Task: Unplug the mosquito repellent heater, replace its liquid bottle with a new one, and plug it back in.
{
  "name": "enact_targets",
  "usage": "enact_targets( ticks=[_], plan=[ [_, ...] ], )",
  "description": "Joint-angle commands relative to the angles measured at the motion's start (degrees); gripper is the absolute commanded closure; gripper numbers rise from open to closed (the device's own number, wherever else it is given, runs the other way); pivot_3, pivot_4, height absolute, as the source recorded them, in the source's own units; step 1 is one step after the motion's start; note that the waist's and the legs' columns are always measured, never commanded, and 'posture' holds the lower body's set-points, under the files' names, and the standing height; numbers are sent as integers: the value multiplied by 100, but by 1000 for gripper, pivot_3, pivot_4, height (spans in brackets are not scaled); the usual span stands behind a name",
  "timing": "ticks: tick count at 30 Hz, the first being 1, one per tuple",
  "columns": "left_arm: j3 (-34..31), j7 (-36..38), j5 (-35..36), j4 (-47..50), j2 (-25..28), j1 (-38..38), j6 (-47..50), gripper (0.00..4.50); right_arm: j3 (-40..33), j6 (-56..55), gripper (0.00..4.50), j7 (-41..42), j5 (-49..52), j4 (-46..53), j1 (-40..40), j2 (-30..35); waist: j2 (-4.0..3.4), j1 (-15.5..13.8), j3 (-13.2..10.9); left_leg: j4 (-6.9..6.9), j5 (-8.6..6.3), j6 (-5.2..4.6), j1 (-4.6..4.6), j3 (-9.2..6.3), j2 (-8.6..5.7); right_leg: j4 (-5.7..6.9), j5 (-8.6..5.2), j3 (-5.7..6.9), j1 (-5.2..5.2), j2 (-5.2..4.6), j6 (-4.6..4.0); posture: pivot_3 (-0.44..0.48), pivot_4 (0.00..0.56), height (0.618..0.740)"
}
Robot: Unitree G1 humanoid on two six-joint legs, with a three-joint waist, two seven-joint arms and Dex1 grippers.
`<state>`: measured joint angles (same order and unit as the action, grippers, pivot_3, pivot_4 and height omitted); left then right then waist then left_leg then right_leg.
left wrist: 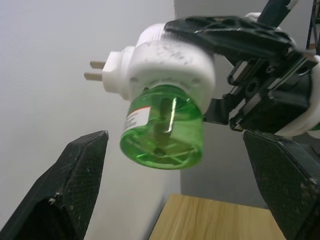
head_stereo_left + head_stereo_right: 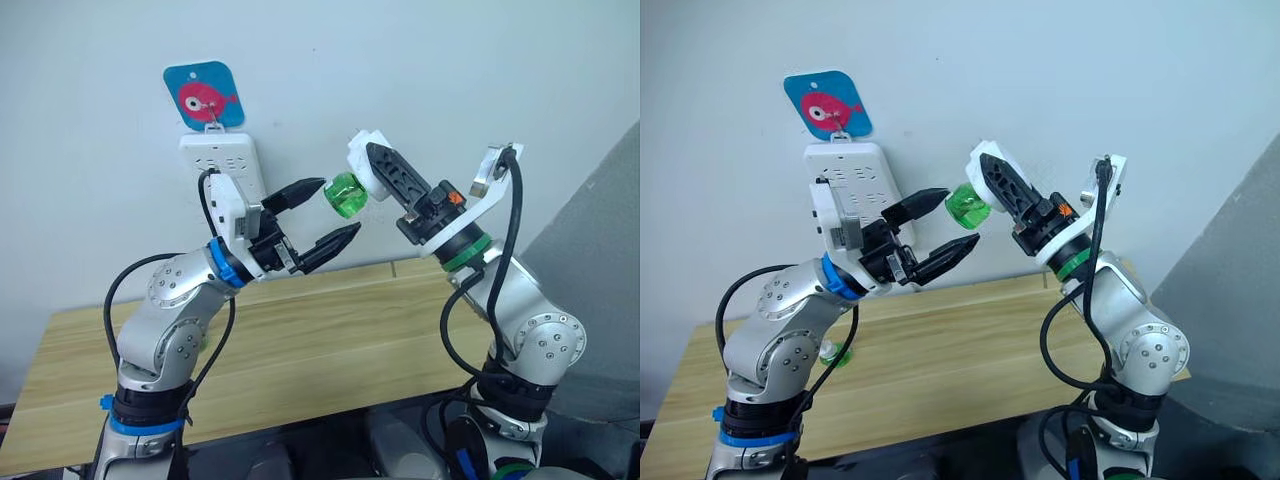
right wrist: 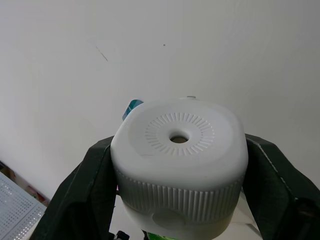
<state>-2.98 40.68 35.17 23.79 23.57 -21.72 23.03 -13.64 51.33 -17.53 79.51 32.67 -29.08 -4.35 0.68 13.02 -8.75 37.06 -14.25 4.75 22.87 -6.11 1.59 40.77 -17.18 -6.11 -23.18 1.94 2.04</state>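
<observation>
In the left eye view, your right gripper [image 2: 372, 172] pinches the mosquito repellent heater [image 2: 362, 160] in the air, arm raised. Your left gripper [image 2: 334, 212] is spread under its green bottle [image 2: 346, 195]. In the left wrist view, the plug pins [image 1: 95, 70] are free.

White power strip [image 2: 222, 165] hung on wall, blue tag with pink fish [image 2: 204, 96] right above it. Light wood tabletop [image 2: 330, 330] sat below, wall pale and plain.
</observation>
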Motion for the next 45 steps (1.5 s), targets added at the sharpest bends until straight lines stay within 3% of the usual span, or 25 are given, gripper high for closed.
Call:
enact_targets(
  ticks=[1, 14, 17, 22, 36, 37, 39, 45],
  plan=[
    [11, -35, -17, 34, -104, -182, -197, 0, 222, -331, 1430, -100, 349, 132, 12, 105, 0, 2, 4, 0, 0, 0, 1, 0, 0, 0, -6, 0, 0, 0, 10, -227, 71, 740],
    [125, -15, -82, -9, -248, -289, -345, 0, 813, -1039, 1430, -289, 650, 161, 114, 534, 1, 6, 15, 0, 0, 0, 2, 1, 0, 0, -6, -2, 0, 1, 10, -233, 67, 740],
    [127, -81, -82, 3, -279, -297, -301, 547, 884, -1164, 1430, -301, 703, 151, 111, 614, 1, 4, 16, 0, 0, 0, 1, 0, 1, 0, -6, -1, 0, 1, 9, -232, 65, 740],
    [109, -245, -70, -20, -340, -429, -269, 2156, 979, -1327, 1430, -337, 796, 137, 108, 702, 1, 3, 16, 0, 0, 0, 1, 0, 0, 0, -6, -2, 0, 0, 9, -230, 65, 740],
    [144, -139, -231, -136, -312, -459, -437, 2205, 1216, -1494, 1430, -202, 1038, 227, 352, 1137, 1, 2, 23, 1, 1, 0, 1, 0, 0, 1, -4, -2, 0, 1, 7, -232, 66, 740],
    [153, -40, -279, -172, -268, -447, -514, 2205, 1201, -1490, 704, -208, 1086, 244, 357, 1206, 0, 2, 24, 1, 1, 0, 1, 0, 0, 1, -4, -2, 0, 1, 7, -232, 66, 740],
    [165, 139, -353, -235, -191, -409, -653, 2205, 1152, -1458, 69, -216, 1218, 265, 345, 1404, -2, 4, 28, 0, 1, 0, 0, 1, 0, 1, -3, -3, 0, 1, 5, -239, 71, 740],
    [169, 473, -370, -388, -30, -291, -827, 2205, 687, -1142, 0, 25, 2313, 255, 483, 2729, -4, -19, 33, 2, 1, 0, 3, 4, -3, -2, -4, -8, 1, 0, 7, -244, 77, 740]
  ],
)
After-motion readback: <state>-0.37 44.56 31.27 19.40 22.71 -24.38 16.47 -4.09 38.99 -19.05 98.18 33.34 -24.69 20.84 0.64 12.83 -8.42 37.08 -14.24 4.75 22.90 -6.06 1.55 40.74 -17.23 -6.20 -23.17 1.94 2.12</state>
